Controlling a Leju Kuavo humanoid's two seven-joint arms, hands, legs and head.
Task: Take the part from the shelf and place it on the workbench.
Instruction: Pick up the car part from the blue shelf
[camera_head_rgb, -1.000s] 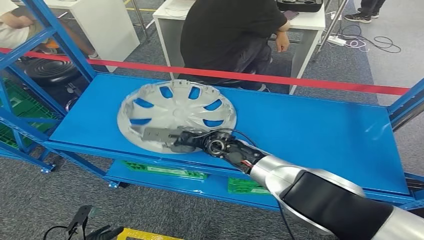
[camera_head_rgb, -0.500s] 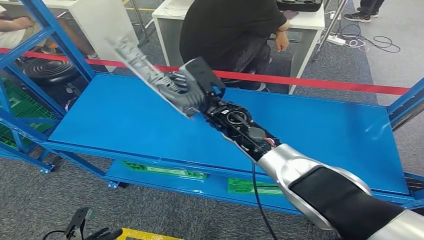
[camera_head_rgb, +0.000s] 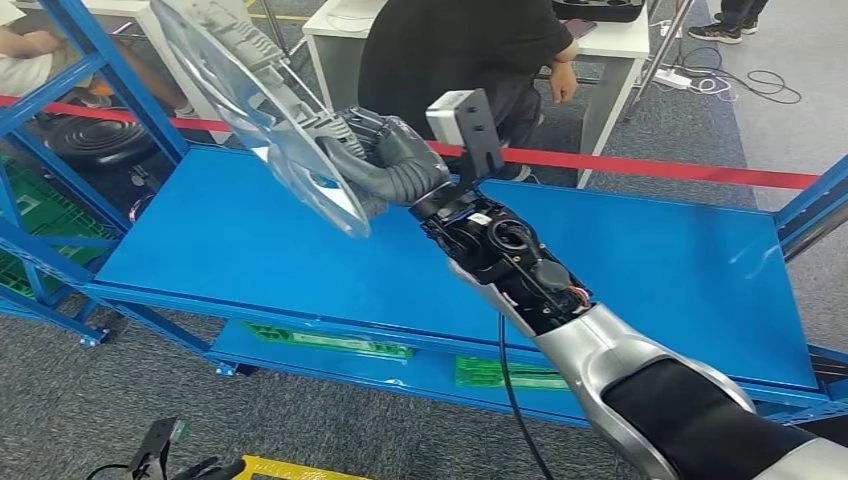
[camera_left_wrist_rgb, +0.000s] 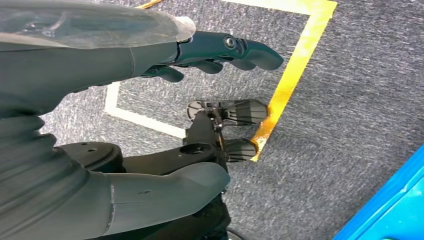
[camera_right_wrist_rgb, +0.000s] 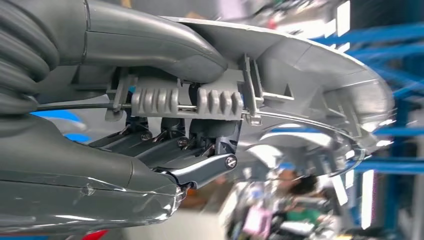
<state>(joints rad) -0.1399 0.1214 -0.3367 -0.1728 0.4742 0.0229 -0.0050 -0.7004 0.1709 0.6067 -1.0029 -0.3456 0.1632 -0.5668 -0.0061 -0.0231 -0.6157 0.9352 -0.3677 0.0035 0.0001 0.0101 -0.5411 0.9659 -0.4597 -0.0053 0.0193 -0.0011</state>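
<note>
Right hand lifts the silver wheel cover clear of the blue shelf.

Head view: the right hand (camera_head_rgb: 385, 160) grips the wheel cover (camera_head_rgb: 255, 105) by its rim, holding it tilted on edge in the air above the shelf (camera_head_rgb: 620, 270); a person in black (camera_head_rgb: 450, 55) sits beyond the red tape (camera_head_rgb: 650, 168). Left wrist view: the left hand (camera_left_wrist_rgb: 150, 65) hangs over grey carpet (camera_left_wrist_rgb: 350, 100) marked with yellow tape (camera_left_wrist_rgb: 295, 70), fingers apart and holding nothing. Right wrist view: thumb and fingers (camera_right_wrist_rgb: 197, 172) clamp the cover's ribbed inner rim (camera_right_wrist_rgb: 300, 65).
</note>
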